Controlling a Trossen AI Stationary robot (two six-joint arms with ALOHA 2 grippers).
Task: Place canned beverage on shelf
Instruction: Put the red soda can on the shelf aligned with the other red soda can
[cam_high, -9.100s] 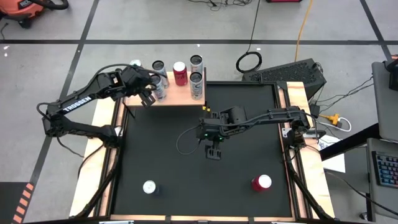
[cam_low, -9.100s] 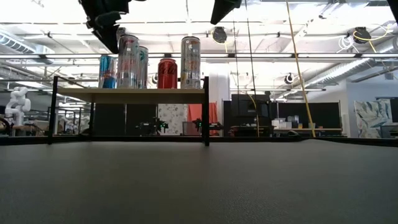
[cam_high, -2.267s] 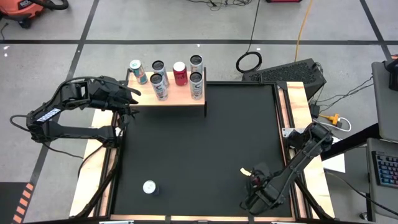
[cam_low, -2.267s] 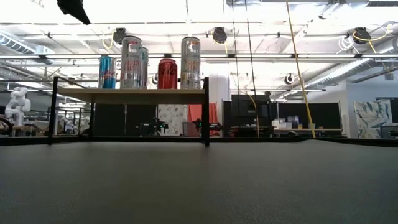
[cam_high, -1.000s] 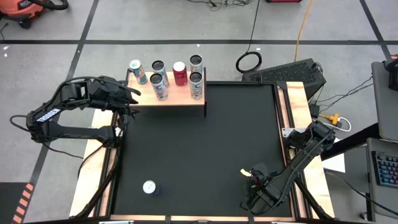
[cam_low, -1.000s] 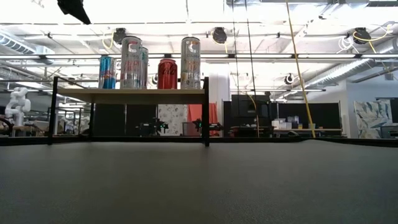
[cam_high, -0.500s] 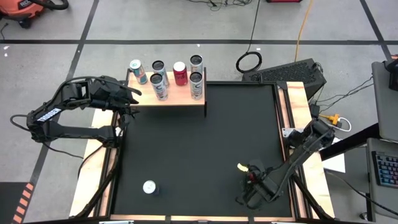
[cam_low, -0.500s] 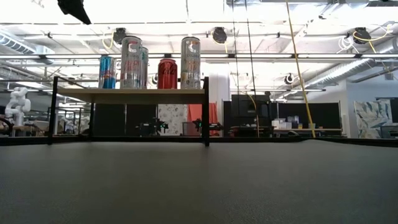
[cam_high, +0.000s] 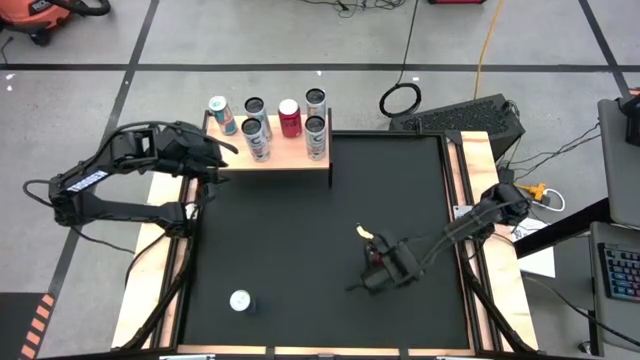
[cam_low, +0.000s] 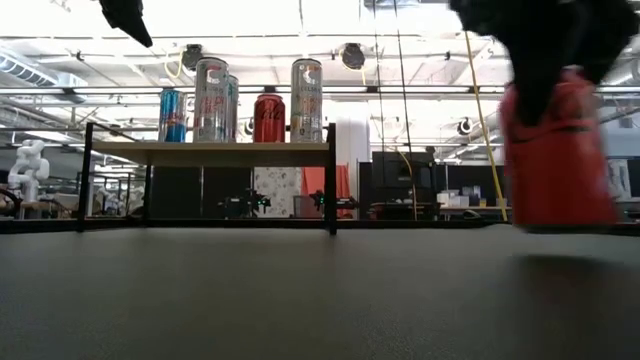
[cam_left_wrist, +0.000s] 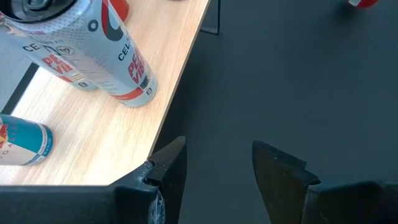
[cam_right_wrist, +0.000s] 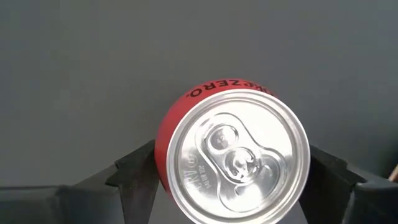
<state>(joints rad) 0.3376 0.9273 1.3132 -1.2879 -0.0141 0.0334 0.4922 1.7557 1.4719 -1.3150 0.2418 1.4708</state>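
Observation:
My right gripper is shut on a red can over the black table's right middle; the can also shows in the low view, blurred. My left gripper is open and empty at the near left corner of the shelf, a light-wood board on thin black legs. Several cans stand upright on the shelf, among them a red one and silver ones. A silver can stands on the table near its near left corner. My right gripper pinches the red can's two opposite sides just below the rim between its two fingers. The fingers come from above, pointing down. The can hangs upright, top up, its bottom clear of the table.
The shelf stands at the table's far left, its board on black legs with open space beneath. Pale wooden rails run along the table's left and right sides. The black mat lies between the red can and the shelf.
My right gripper has carried the red can from near the table's near right corner toward the far edge and the left, toward the table's middle; the can stays upright and clear of the table. My left gripper has shifted a little toward the right, along the shelf's near edge.

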